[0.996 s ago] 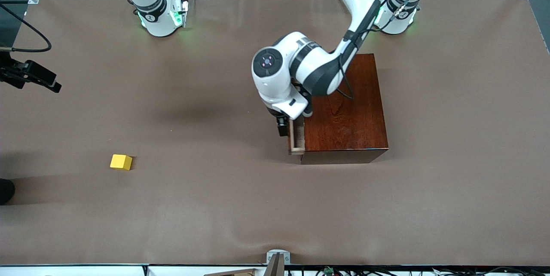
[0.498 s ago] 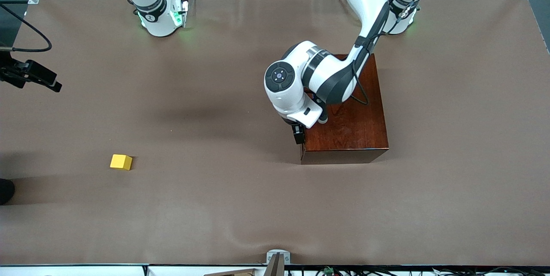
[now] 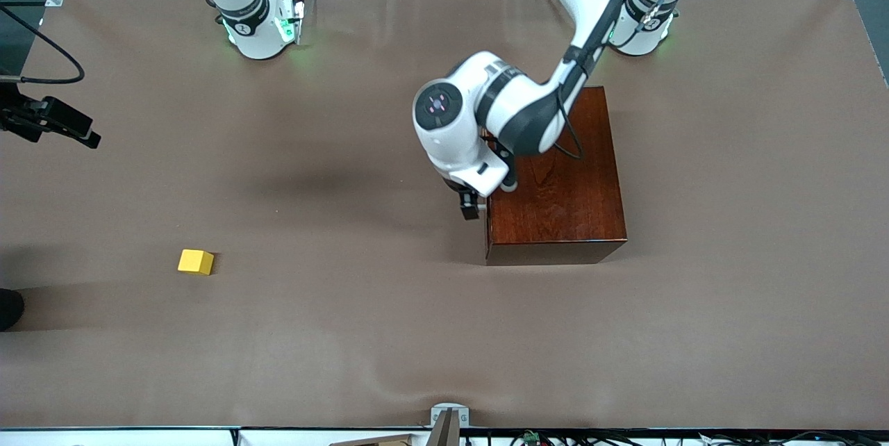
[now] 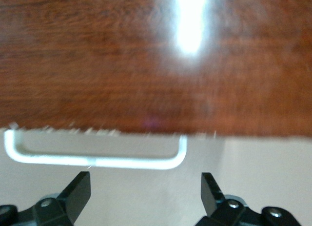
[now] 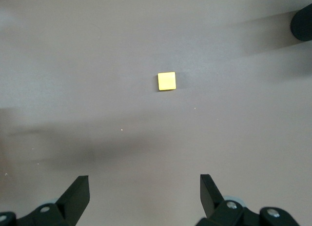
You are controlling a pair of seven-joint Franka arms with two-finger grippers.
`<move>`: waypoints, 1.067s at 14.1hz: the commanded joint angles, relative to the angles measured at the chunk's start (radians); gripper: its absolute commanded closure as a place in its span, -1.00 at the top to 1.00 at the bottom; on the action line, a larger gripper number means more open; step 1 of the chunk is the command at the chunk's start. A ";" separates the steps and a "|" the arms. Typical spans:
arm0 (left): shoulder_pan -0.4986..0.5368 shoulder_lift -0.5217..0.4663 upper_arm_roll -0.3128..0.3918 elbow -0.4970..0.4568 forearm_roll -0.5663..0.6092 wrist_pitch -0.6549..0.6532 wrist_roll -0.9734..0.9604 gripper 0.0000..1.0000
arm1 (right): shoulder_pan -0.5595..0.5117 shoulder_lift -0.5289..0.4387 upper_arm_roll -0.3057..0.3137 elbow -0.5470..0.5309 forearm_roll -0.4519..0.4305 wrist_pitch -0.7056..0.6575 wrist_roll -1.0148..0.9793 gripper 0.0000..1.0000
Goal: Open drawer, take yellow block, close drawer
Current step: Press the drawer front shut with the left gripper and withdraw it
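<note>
The left gripper (image 3: 470,211) hangs low in front of the drawer (image 3: 488,224), beside the dark box (image 3: 559,189). Its fingers (image 4: 78,193) stand wide apart and hold nothing; the white handle (image 4: 95,160) lies just ahead of them, not between them. The drawer looks pushed fully in, its front flush with the box.

The yellow block (image 3: 196,262) sits on the bare table (image 3: 347,335), well away from the box toward the right arm's end and nearer the front camera. The right gripper (image 5: 145,199) is high over the table with the block far below it, fingers wide and empty; that arm waits.

Likely risks (judged from the layout only): with the drawer shut and the block out, a needless move could let a finger snag the handle and drag the drawer open again, or nudge the box across the cloth.

The drawer faces the right arm's end of the table and would slide that way. The handle's long axis runs along the drawer front, from nearer the camera to farther. The block is a cube with no long axis, sitting nearly square to the table edges.
</note>
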 commanded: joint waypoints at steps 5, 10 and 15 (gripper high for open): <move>0.002 -0.123 0.025 -0.014 0.025 -0.037 0.361 1.00 | -0.008 -0.005 0.009 0.009 -0.007 -0.015 0.001 1.00; 0.183 -0.189 0.022 -0.060 0.024 -0.055 0.616 1.00 | -0.009 -0.005 0.009 0.009 -0.007 -0.011 0.000 1.00; 0.416 -0.312 0.008 -0.190 -0.002 -0.053 1.007 1.00 | -0.009 -0.005 0.009 0.009 -0.007 -0.010 0.000 1.00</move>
